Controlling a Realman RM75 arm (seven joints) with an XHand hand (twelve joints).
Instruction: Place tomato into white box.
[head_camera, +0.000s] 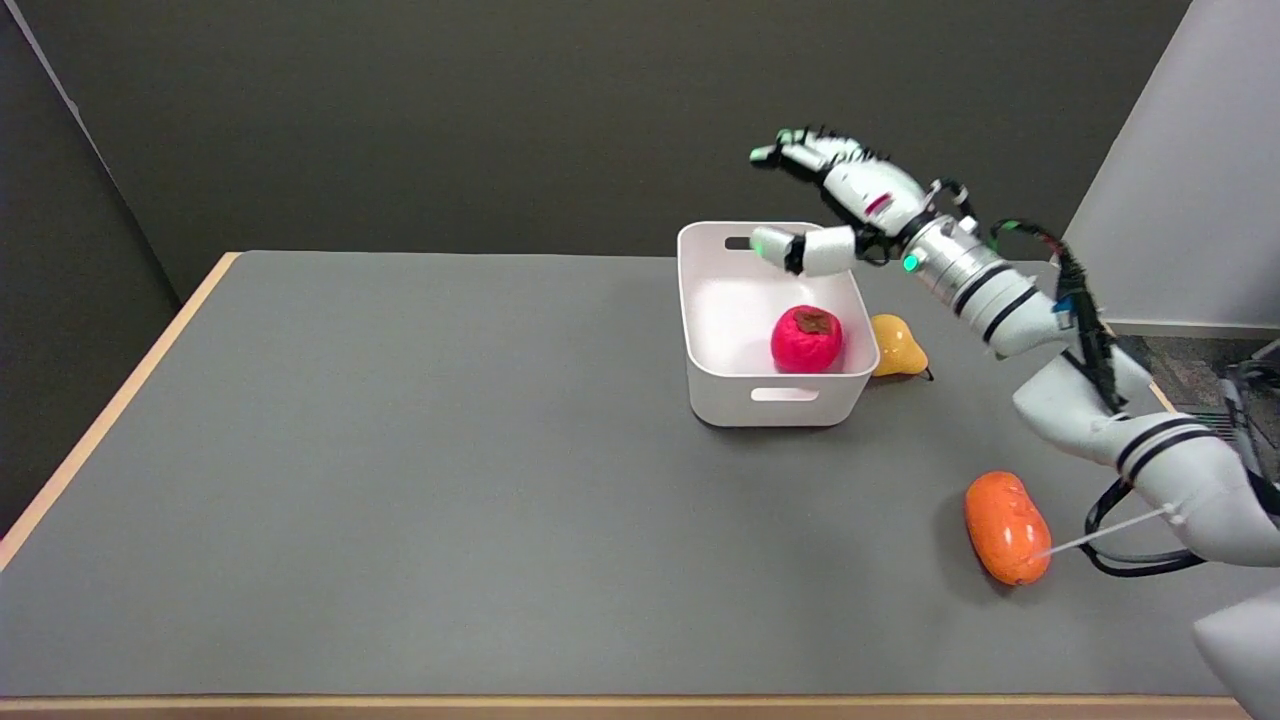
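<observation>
- Grey matte surface (400, 500) with a pale wooden edge, set before a dark wall, carries everything I see.
- Round red tomato (806, 339) with a brown stem scar on top lies inside the white plastic box (770, 405), toward its near right corner, resting on the box floor.
- That rectangular box has slot handles in its end walls and stands on the surface right of the middle.
- My right robot hand (835, 205) hangs in the air above the box's far right corner, released, fingers spread apart and grasping nothing; the thumb reaches over the box's far rim.
- Yellow pear-shaped fruit (897, 347) lies just beside the box's right wall.
- Orange oblong fruit (1006, 527) lies on the surface nearer the camera, well apart from the box, below my forearm.
</observation>
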